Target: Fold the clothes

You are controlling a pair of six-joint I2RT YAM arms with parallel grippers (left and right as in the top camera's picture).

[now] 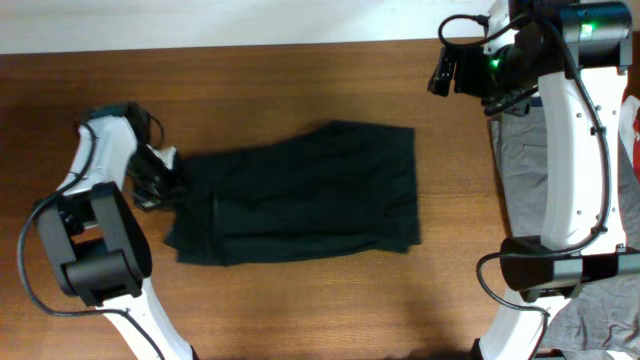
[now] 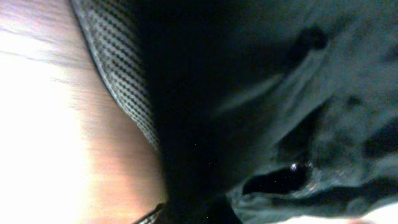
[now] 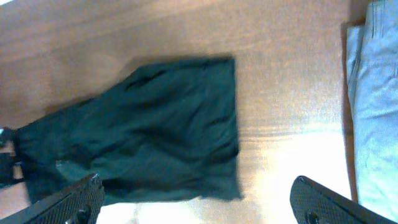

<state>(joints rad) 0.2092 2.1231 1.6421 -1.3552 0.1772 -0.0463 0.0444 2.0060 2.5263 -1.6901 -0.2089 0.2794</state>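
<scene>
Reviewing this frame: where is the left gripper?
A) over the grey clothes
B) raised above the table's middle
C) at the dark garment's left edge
C: the overhead view shows the left gripper at the dark garment's left edge, far from the grey clothes.

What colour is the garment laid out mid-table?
The garment is dark green, plain; clearest in the right wrist view.

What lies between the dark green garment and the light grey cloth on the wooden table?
Nothing: only bare brown wooden table separates the dark green garment from the light grey cloth. The right wrist view shows this clearly.
</scene>
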